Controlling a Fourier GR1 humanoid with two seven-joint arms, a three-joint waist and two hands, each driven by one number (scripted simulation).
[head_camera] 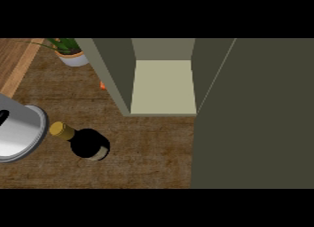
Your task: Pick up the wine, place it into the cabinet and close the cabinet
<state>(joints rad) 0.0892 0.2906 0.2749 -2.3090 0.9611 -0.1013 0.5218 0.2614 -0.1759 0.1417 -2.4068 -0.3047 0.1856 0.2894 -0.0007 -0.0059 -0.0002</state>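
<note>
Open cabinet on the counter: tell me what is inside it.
The olive-green open cabinet shows only a bare pale cream shelf floor; nothing stands on it. Its wide dark door covers whatever lies to the right. The dark wine bottle with gold cap stands outside on the counter.

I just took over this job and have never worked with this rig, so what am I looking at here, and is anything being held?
This is one picture, taken from the robot's head, looking steeply down at a brown counter. The robot is a humanoid with two arms ending in hands, but neither hand shows in this view, so nothing can be seen being held.

The wine bottle stands on the counter, seen from above: dark body, gold cap. To its left is a large shiny metal pot. Beyond the bottle is the cabinet, open, with a pale shelf inside. The big dark panel at the right is probably its open door. A potted plant sits at the top left, and something small and orange peeks out beside the cabinet; I cannot tell what it is.
</note>
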